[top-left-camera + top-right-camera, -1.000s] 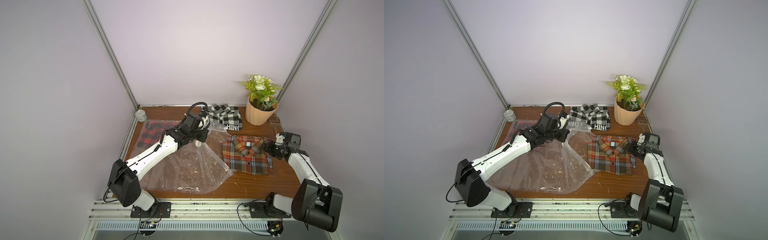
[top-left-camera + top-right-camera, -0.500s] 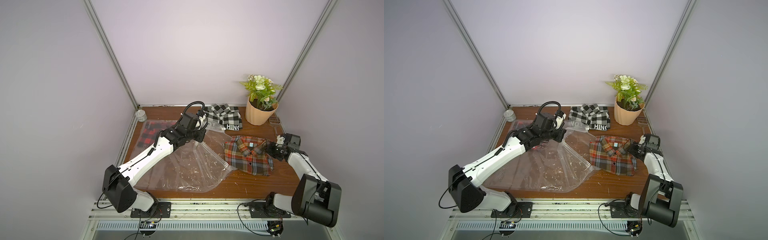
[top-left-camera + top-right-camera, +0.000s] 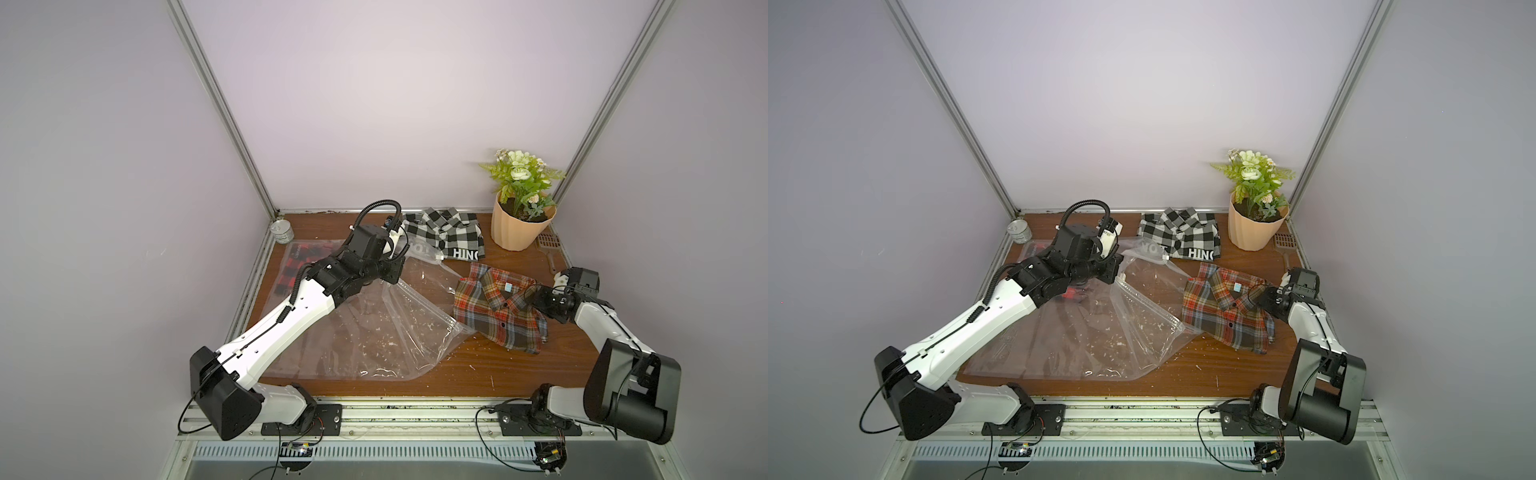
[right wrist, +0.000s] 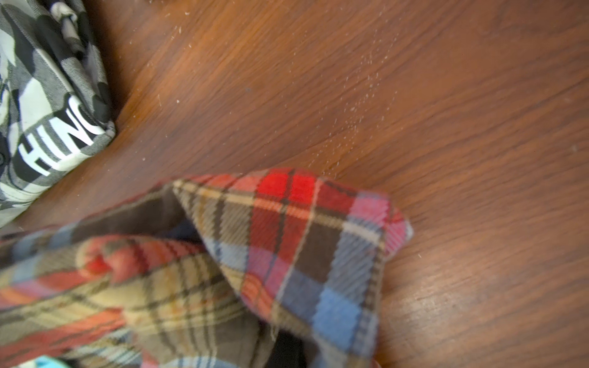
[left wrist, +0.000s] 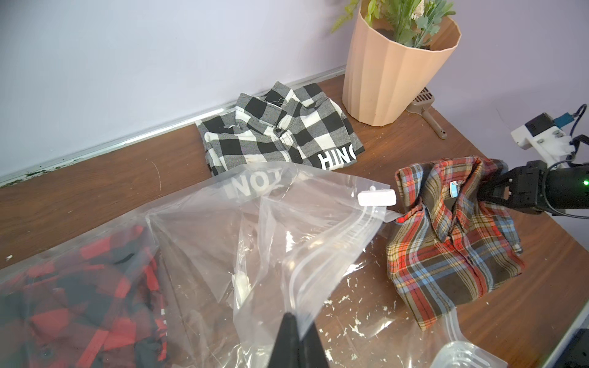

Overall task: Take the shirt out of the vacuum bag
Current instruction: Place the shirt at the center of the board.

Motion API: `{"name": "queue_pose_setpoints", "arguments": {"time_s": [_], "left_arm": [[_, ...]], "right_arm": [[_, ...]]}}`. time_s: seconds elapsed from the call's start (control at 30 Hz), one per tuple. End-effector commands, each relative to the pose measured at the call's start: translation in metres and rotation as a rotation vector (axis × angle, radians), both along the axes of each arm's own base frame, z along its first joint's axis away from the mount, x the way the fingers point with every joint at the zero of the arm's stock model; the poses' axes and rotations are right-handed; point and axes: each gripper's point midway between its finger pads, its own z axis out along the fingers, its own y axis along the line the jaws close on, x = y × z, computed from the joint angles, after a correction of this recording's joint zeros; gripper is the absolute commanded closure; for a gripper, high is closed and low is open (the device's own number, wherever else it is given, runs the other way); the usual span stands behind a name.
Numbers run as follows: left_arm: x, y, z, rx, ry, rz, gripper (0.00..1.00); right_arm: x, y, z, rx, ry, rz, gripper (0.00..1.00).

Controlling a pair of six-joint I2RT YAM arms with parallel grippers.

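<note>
The left gripper (image 3: 395, 274), clamped on a lifted fold of the vacuum bag (image 3: 374, 332), has drawn back toward the desk's (image 3: 519, 374) left edge, while the right gripper (image 3: 532, 296), pinching the collar (image 3: 515, 296), holds the plaid shirt (image 3: 498, 320) nearly in place. It now lies outside the bag, one corner touching plastic. A tin (image 3: 284, 232) and a bagged red shirt (image 3: 299, 266) sit far left, a checked shirt (image 3: 449, 237) and plant pot (image 3: 519, 228) along the far edge, none in the way.

Table (image 3: 511, 376) front-R free; plant pot (image 3: 519, 228), checked shirt (image 3: 444, 232) block back; vacuum bag (image 3: 395, 332) covers L, plaid shirt (image 3: 494, 320) mid-R.
</note>
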Motion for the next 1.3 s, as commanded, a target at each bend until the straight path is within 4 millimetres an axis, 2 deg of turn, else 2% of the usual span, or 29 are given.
{"name": "queue_pose_setpoints", "arguments": {"time_s": [0.0,0.67,0.93,1.03,1.13,1.2,1.23,1.27], "left_arm": [[0.003,0.019,0.038,-0.014,-0.092,0.057,1.00],[-0.013,0.055,0.066,0.025,-0.165,0.145,0.99],[-0.016,0.058,0.075,0.014,-0.181,0.147,0.99],[-0.015,0.053,0.078,0.003,-0.180,0.134,0.99],[-0.014,0.050,0.087,-0.017,-0.193,0.121,0.99],[-0.013,0.047,0.092,-0.029,-0.202,0.113,0.99],[-0.013,0.047,0.095,-0.031,-0.206,0.111,0.99],[-0.012,0.045,0.095,-0.030,-0.206,0.108,0.99]], "right_arm": [[0.009,-0.019,0.019,-0.080,-0.038,-0.034,1.00],[0.012,-0.039,0.017,-0.150,0.002,-0.088,1.00],[0.019,-0.038,0.024,-0.142,-0.025,-0.078,0.99],[0.023,-0.032,0.026,-0.110,-0.043,-0.057,0.87],[0.026,-0.026,0.029,-0.070,-0.062,-0.051,0.60],[0.030,-0.024,0.038,-0.055,-0.097,-0.050,0.46],[0.031,-0.024,0.046,-0.056,-0.121,-0.051,0.32],[0.033,-0.024,0.055,-0.060,-0.144,-0.051,0.26]]}}
